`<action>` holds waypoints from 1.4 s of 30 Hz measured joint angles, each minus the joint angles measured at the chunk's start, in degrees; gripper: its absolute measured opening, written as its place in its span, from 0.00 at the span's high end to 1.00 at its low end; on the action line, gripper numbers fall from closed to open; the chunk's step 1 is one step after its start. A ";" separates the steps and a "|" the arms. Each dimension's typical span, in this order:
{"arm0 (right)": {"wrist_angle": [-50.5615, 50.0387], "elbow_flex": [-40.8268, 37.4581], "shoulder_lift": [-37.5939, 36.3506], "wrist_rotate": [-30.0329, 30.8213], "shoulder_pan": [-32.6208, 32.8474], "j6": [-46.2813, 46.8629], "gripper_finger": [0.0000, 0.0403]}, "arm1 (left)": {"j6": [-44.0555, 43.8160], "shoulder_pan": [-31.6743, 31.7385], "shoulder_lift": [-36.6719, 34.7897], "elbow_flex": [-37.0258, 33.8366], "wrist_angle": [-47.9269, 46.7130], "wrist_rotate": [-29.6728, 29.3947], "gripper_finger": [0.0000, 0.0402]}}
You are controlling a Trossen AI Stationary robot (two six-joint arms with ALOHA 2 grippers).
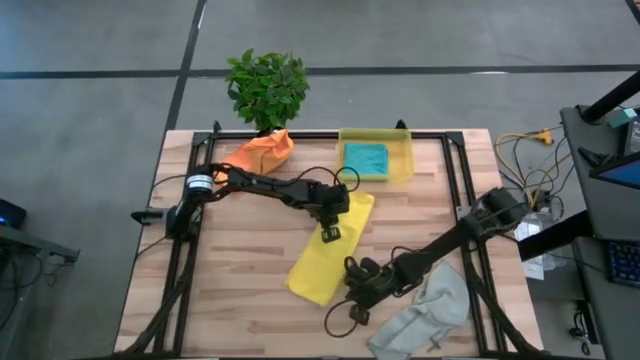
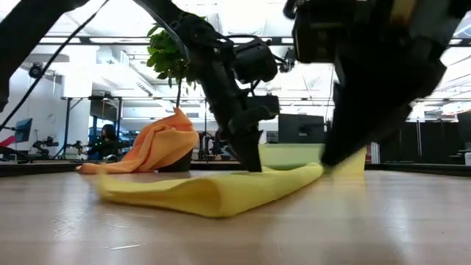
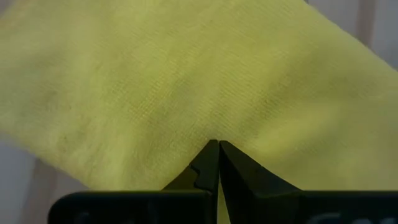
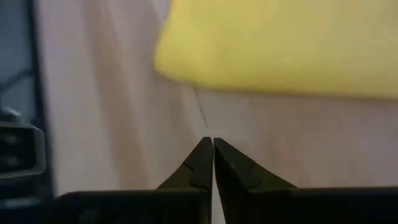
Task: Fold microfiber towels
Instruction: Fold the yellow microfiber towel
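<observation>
Butcher-block table (image 1: 240, 270) — yellow towel (image 1: 330, 250) folded, workshop behind.

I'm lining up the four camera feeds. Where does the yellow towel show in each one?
High view: yellow towel lies mid-table, a slanted strip under the left end effector.
Low view: flat fold across the centre, the orange towel behind it.
Left wrist view: fills most of the picture.
Right wrist view: along the far edge, clear of the right end effector.
Shared landmark: the left end effector on the towel.

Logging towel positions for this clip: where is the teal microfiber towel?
In the high view, the folded teal microfiber towel lies inside the translucent yellow plastic bin at the table's far edge, right of the orange towel.
</observation>
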 joint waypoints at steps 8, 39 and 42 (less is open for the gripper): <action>13.54 -3.72 -2.17 5.45 -2.64 -1.14 0.98 | 1.30 -1.36 -5.67 -6.72 14.15 2.52 1.00; 2.94 5.56 10.06 -10.41 -4.66 -3.76 0.98 | -7.43 1.13 -6.55 -14.78 13.95 -3.21 1.00; 2.69 5.00 9.77 -11.37 -4.12 -3.77 0.98 | -7.74 0.14 -7.63 -14.95 11.91 -5.91 1.00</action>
